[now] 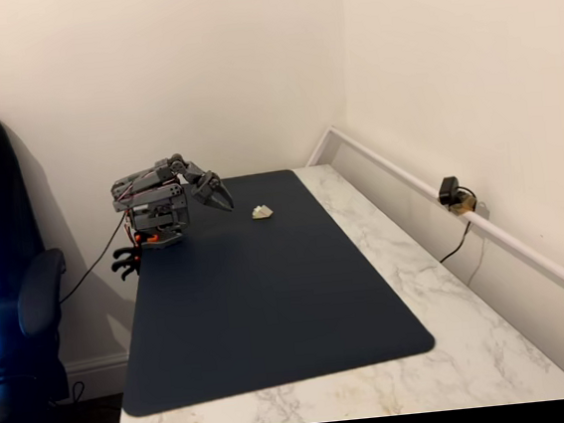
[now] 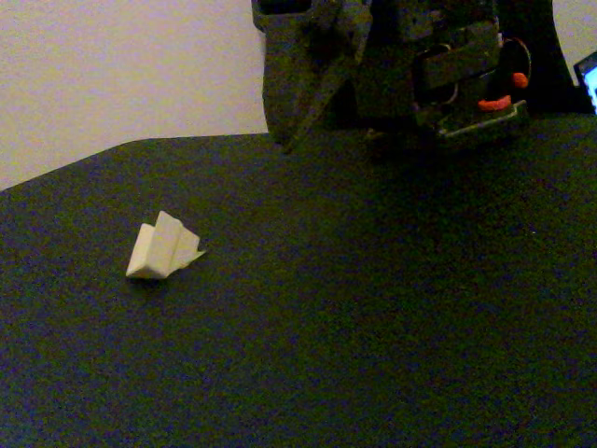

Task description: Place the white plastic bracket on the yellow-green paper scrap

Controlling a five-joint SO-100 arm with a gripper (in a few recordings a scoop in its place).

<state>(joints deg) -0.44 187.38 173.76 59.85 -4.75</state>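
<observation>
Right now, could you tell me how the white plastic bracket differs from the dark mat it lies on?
The white plastic bracket is pale off-white; the dark mat is navy. The bracket is small, chunky and angular; the mat is broad, thin and flat, covering much of the marble table. Both lie apart from the gripper.

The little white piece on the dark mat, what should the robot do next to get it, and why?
Probably reach the end effector out toward the white plastic bracket. The bracket lies alone on the dark mat, apart from the end effector, which is folded back near the arm's base and holds nothing.
</observation>
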